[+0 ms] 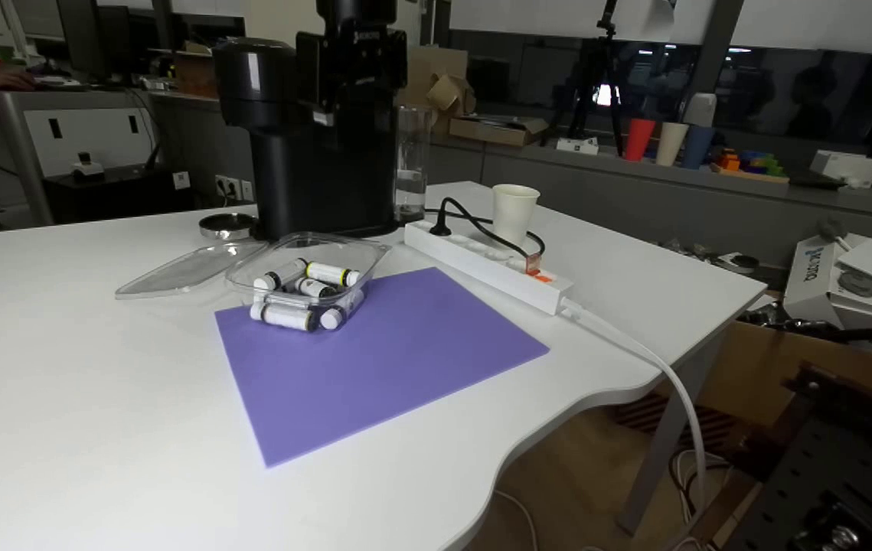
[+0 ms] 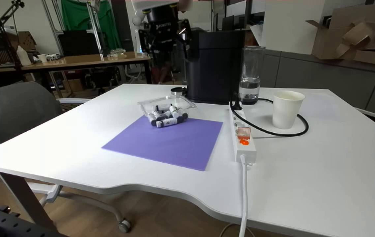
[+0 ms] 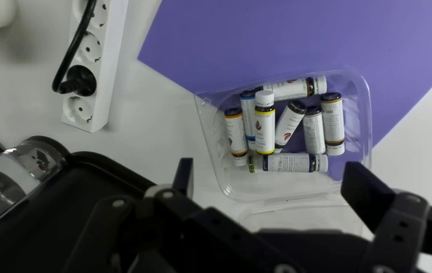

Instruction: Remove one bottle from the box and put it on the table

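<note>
The hand (image 3: 270, 176) hangs above the tabletop (image 1: 99, 383), its two fingers (image 3: 363, 189) spread wide, and in both exterior views it is well apart from the clear box (image 3: 295, 185) below. The small bottles (image 3: 264, 127) lie inside that open box in a loose pile, white labels showing; one with yellow bands rests on top, and others carry orange or blue bands. The box sits partly on the purple mat (image 3: 276, 38) and partly on the tabletop. Just beside it lies a flat clear lid (image 1: 183, 272), and near that a shallow round dish (image 1: 227, 226) with a shiny rim, next to the tall black appliance (image 1: 321, 184). A part-filled clear tank (image 2: 250, 89) stands at the appliance's side. Near the mat runs a white power strip (image 1: 481, 264), a black plug (image 3: 75, 85) seated in one socket; its cable (image 2: 282, 135) loops around the foot of an upright white cup (image 2: 287, 110), which stands on the tabletop. A white cord (image 2: 244, 191) leaves the end of the strip and hangs over the tabletop's edge. In an exterior view a grey chair (image 2: 19, 105) stands beside the tabletop.
</note>
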`<state>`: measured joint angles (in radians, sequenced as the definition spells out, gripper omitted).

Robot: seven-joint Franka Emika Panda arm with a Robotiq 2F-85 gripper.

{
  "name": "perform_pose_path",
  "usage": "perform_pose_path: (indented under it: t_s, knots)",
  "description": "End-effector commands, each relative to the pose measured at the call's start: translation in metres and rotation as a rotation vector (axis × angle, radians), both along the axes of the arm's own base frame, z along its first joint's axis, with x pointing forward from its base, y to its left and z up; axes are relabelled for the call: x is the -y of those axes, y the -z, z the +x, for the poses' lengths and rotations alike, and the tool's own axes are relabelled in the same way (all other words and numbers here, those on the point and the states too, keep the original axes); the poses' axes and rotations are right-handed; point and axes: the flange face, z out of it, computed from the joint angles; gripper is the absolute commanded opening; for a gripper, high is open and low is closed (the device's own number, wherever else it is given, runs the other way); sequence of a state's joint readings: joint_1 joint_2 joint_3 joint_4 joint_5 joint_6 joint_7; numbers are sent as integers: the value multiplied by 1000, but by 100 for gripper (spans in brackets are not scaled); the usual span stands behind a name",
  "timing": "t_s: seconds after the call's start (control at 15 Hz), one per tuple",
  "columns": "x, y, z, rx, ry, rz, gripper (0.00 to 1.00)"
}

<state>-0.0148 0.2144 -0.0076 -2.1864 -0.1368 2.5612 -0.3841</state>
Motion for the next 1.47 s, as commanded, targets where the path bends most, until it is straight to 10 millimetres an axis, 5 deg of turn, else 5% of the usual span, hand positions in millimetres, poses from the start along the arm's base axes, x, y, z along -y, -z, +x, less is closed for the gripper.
perform_pose_path:
  t_s: [0.0,0.6,1.0,1.4]
  knots:
    - [0,40,4,-34,-24,47,100]
    - [1,101,24,-113,-74,94,100]
    - [8,118,41,-129,-41,104,100]
    - [1,127,31,-141,-59,43,100]
